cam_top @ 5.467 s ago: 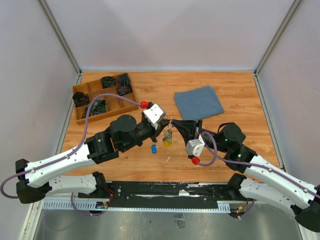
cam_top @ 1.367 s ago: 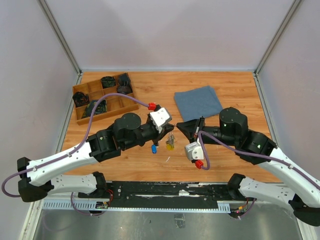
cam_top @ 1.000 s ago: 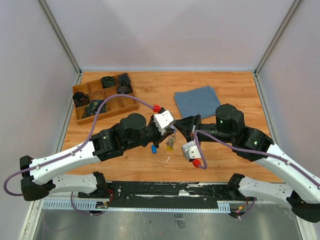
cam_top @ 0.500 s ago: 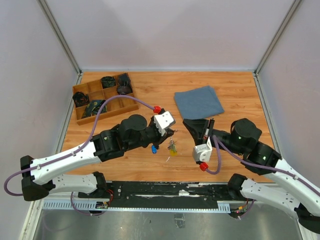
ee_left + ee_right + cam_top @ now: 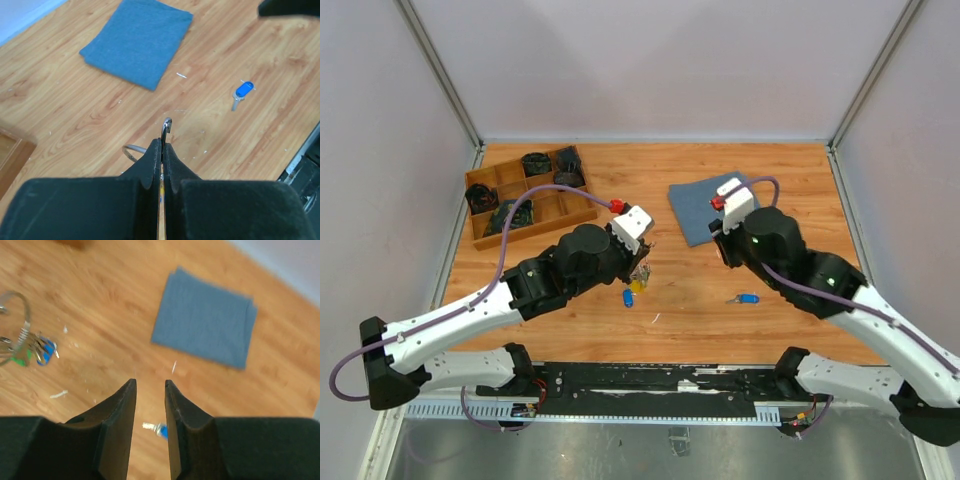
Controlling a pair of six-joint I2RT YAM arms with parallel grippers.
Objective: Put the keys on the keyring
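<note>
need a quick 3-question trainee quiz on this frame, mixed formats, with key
1. True or false: the left jaws are shut on the keyring.
2. Pick one. The loose blue key near the right arm lies: A) on the cloth, B) on the bare table, C) in the wooden tray.
3. Fill in: the right jaws are ___ with nothing between them.

Key: 1 true; 2 B; 3 open.
</note>
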